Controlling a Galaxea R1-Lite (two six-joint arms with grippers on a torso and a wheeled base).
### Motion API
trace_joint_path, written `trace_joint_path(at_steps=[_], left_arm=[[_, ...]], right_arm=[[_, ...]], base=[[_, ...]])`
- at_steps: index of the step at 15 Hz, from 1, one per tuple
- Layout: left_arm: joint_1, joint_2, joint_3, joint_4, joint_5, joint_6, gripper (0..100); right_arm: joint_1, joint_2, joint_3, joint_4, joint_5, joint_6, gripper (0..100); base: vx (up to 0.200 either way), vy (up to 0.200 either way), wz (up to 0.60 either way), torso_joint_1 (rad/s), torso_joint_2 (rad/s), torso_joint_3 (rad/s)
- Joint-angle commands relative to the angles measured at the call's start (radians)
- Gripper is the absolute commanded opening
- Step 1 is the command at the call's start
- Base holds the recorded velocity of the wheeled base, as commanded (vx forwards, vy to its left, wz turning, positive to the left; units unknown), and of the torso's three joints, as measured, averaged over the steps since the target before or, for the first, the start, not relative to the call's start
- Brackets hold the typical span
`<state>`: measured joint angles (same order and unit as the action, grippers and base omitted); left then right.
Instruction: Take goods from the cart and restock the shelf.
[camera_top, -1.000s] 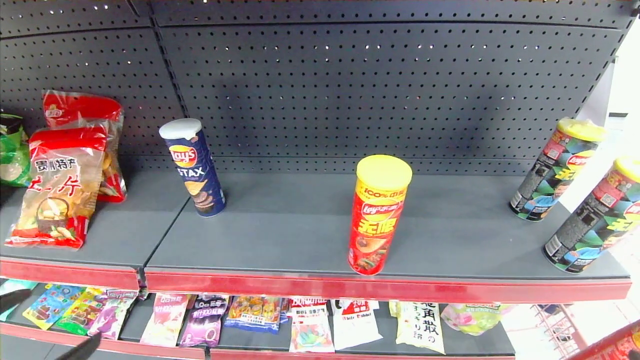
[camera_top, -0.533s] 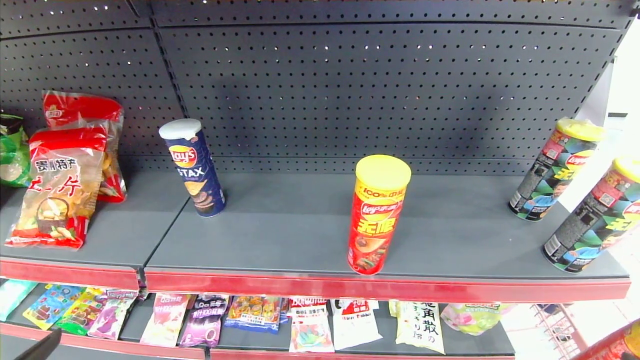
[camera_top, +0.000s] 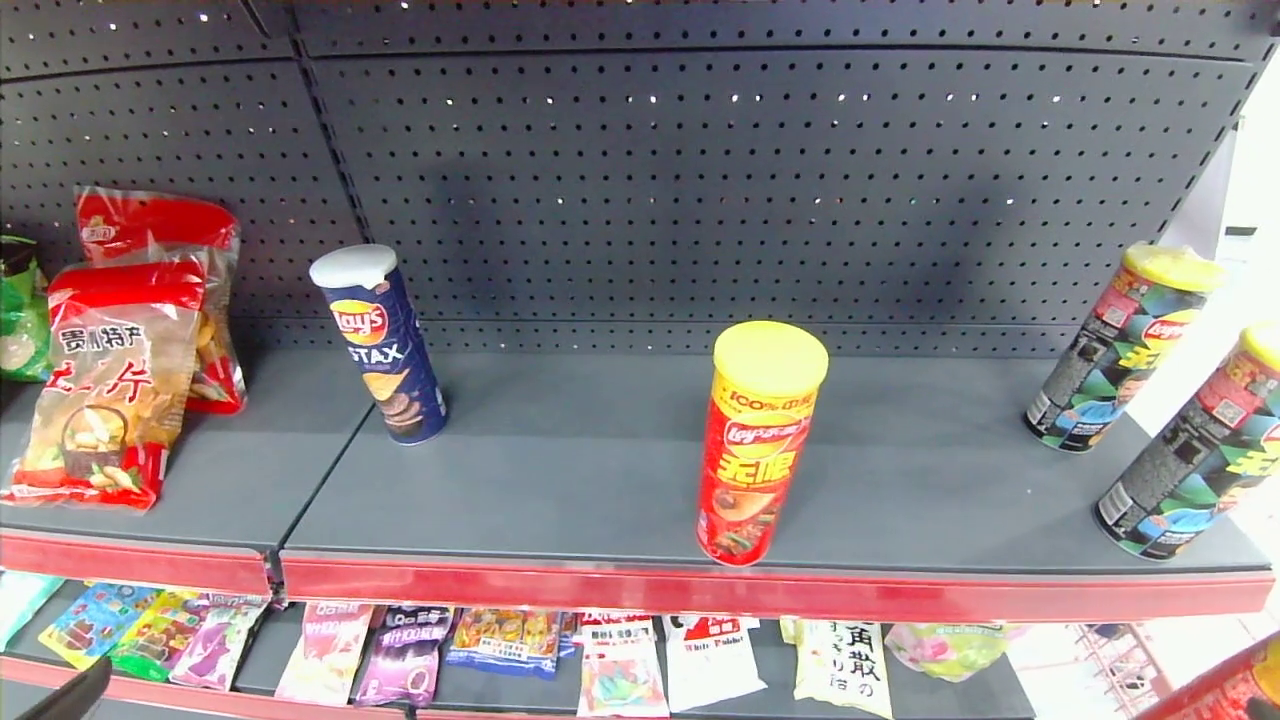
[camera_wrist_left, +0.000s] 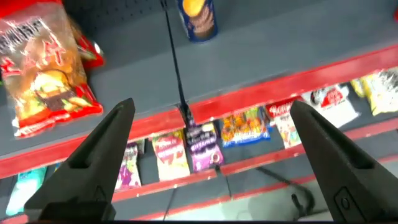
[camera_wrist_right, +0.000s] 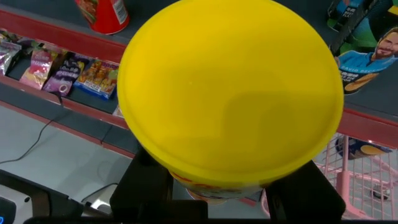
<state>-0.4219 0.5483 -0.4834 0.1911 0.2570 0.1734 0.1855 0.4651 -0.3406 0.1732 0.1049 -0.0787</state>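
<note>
Shelf (camera_top: 600, 470): grey deck, red front lip, dark pegboard (camera_top: 700, 200) behind.
Lower shelf (camera_top: 960, 695): row of small flat pkts along the front.
Snack bags (camera_top: 110, 390): red/clear, upright at far L of the deck.
2 black-green cans (camera_top: 1120, 350) (camera_top: 1190, 450): yellow lids, upright at far R, one behind the other.
Red can (camera_top: 755, 450): yellow lid, upright near front lip, mid-R.
Blue can (camera_top: 385, 345): white lid, upright, mid-L, near the back.
Held can (camera_wrist_right: 230, 87): yellow lid toward cam, gripped in R gripper (camera_wrist_right: 227, 190), jaws closed on its body. Sits off the shelf, in front of and below the red lip, R side.
L gripper (camera_wrist_left: 211, 106): jaws spread wide, nothing between. Low, in front of lip at L.
</note>
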Motion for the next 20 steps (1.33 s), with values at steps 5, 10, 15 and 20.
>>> trace_joint_path(at_steps=[5,10,15,20], left_arm=[[-0.001,-0.094,0.055,0.01,-0.021,0.024,100],[-0.003,-0.13,0.112,0.005,-0.079,0.035,100],[-0.003,-0.159,0.118,0.007,-0.113,-0.011,100],[-0.003,-0.177,0.112,0.01,-0.117,-0.011,100]], right_arm=[[0.126,0.296,-0.186,-0.087,0.024,-0.007,0],[0.21,0.708,-0.314,-0.388,0.108,-0.006,0],[0.183,1.044,-0.523,-0.567,0.148,-0.012,0],[0.186,1.218,-0.689,-0.572,0.179,-0.085,0]], base=[[0.0,0.0,0.0,0.0,0.0,0.0],[0.0,0.0,0.0,0.0,0.0,0.0],[0.0,0.0,0.0,0.0,0.0,0.0],[0.0,0.0,0.0,0.0,0.0,0.0]])
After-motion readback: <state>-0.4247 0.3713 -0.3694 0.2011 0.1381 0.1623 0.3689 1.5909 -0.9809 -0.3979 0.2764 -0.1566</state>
